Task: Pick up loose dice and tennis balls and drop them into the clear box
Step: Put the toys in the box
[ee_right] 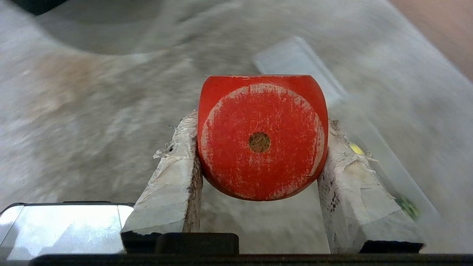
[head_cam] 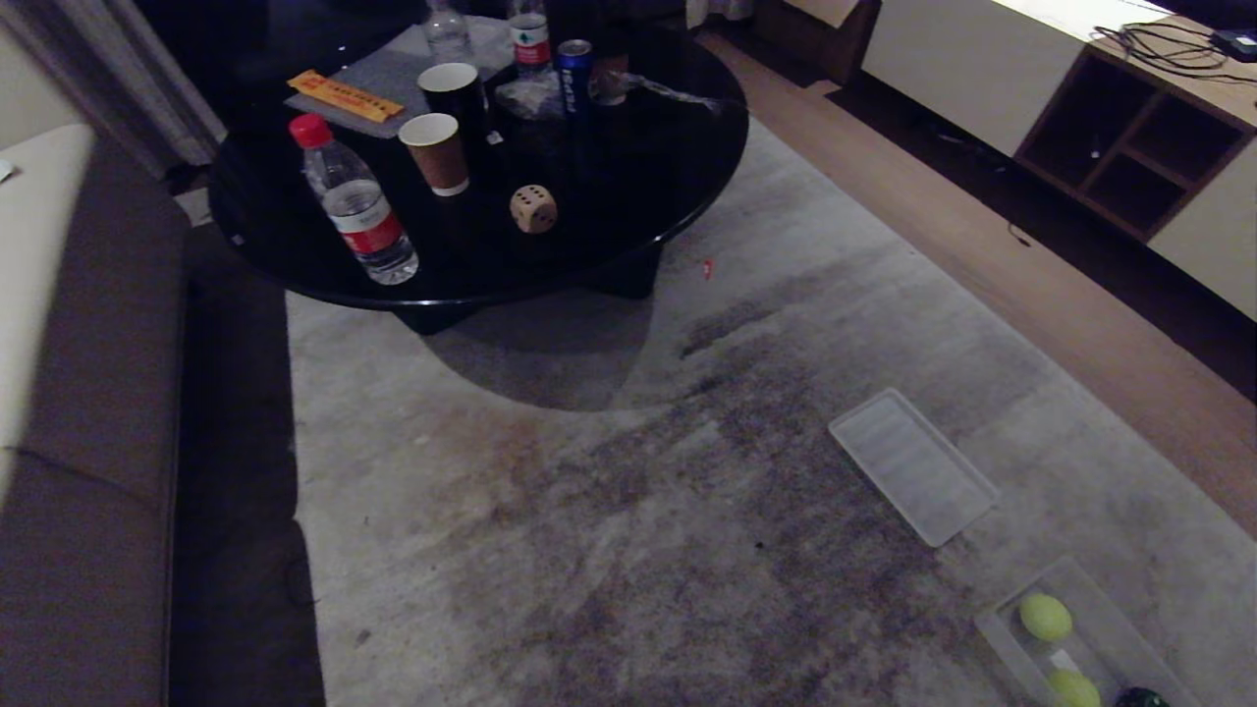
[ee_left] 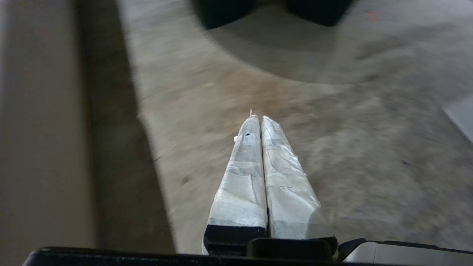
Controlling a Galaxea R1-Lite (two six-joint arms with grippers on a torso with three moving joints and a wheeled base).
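Red die (ee_right: 262, 136) one-pip face up, between fingers (ee_right: 170, 177)

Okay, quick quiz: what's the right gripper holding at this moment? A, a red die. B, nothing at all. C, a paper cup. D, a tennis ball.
A: in the right wrist view the right gripper has its fingers pressed on both sides of the red die, whose single-pip face is toward the camera, above the carpet.
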